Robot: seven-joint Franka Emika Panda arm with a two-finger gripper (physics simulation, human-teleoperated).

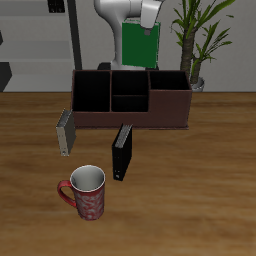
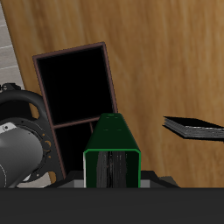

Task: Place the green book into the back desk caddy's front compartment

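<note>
The green book (image 1: 140, 46) hangs upright in the air behind and above the back desk caddy (image 1: 100, 118), with my gripper (image 1: 143, 24) shut on its top edge. The caddy is a long reddish-brown box with black inside walls. Its front compartment (image 1: 128, 101) is the small cell in the divided middle section, and it is empty. In the wrist view the green book (image 2: 112, 150) fills the space between my fingers, and one of the caddy's wide bays (image 2: 77, 83) lies open below it.
A black book (image 1: 122, 152) stands in front of the caddy, and a grey book (image 1: 65, 131) stands off its end. A red patterned mug (image 1: 86, 192) sits near the table's front edge. A potted plant (image 1: 197, 40) stands behind the caddy's other end. A dark book (image 2: 196, 128) also shows in the wrist view.
</note>
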